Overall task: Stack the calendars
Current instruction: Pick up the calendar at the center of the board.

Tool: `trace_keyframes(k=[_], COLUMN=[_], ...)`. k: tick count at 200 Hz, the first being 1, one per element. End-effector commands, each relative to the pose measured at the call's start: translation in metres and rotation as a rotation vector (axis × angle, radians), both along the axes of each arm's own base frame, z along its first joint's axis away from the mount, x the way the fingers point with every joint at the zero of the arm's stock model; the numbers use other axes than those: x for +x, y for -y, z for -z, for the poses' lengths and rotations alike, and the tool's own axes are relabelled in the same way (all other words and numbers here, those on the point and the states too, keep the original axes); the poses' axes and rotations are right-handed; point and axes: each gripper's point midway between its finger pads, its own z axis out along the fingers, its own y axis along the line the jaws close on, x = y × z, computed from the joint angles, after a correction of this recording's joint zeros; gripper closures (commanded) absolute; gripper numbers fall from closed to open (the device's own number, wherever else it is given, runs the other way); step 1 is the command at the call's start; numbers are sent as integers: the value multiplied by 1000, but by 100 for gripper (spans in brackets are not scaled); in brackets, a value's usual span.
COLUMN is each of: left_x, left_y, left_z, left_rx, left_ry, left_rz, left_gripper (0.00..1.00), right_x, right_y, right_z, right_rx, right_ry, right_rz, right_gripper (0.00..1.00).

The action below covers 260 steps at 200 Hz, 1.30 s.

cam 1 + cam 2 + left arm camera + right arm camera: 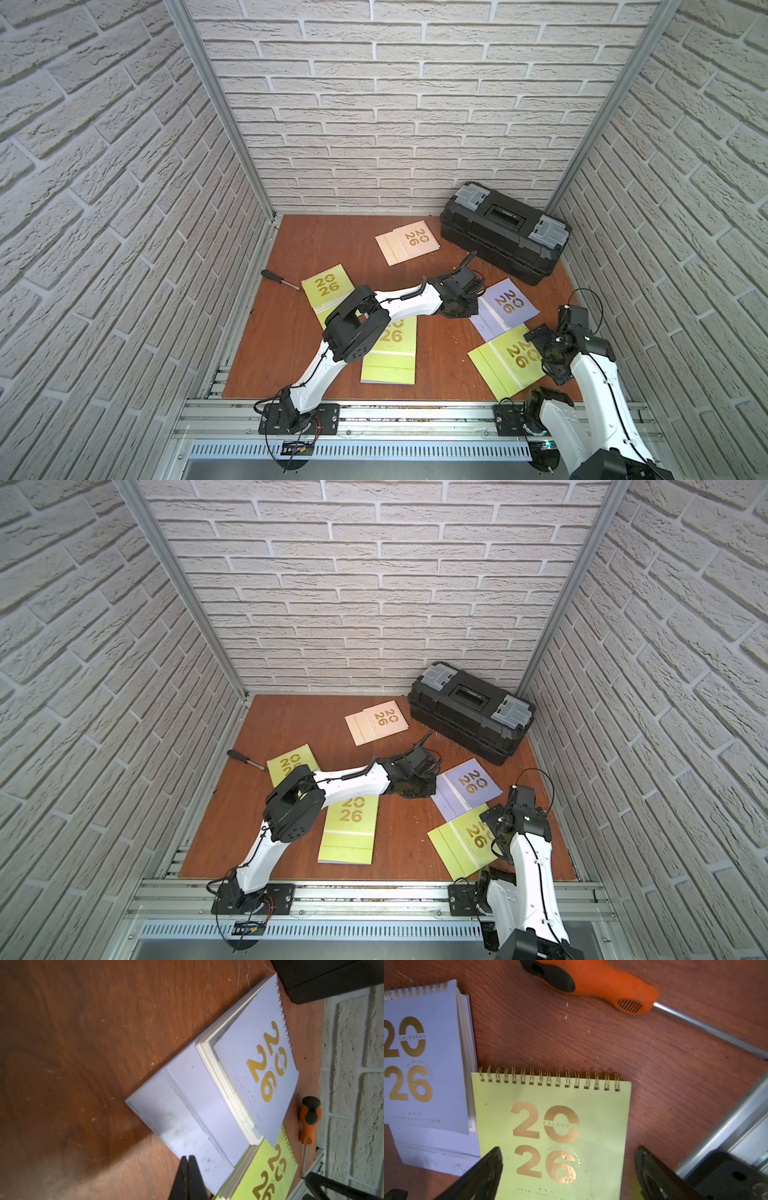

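Toolbox [503, 232] near lavender calendar [509, 307]

Left end effector [188, 1159] closed at lavender calendar [239, 1084] corner; green calendar [268, 1176] adjacent.

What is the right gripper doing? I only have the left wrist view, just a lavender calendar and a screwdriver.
Observer: The right gripper hangs open over a lime green calendar, holding nothing.
Operator: Any calendars outside my frame?
Observer: A cream calendar lies alone near the black toolbox.
Operator: Anything stacked yet?
Observer: A second green calendar lies on something with a lavender edge showing beneath.
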Motion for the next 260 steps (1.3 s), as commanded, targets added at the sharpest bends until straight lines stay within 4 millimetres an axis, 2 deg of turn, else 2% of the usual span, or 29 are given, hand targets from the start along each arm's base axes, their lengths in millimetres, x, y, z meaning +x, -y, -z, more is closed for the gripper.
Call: trace_keyframes(k=[1,77,121,177,260], left_x=[-1,-11,-18,-27,-45], left_y=[15,38,49,60,69], left_z=[2,7,10,18,26], left_rx=[-31,-54,-66,-86,-104], left_ry=[-5,-25,-39,-67,-106], left_rz=[-2,22,37,48,72], left_gripper=[100,100,100,100,100], right_x=[1,-18,-13,-17,-17], right_y=[-4,-2,-6,-11,-12], right_z=[4,20,26,38,39], right_rx=[22,11,43,68,69], right_ry=[25,-33,-23,-44,-34], right_rz=[-2,65,56,60,53], right_gripper=[0,0,1,0,0])
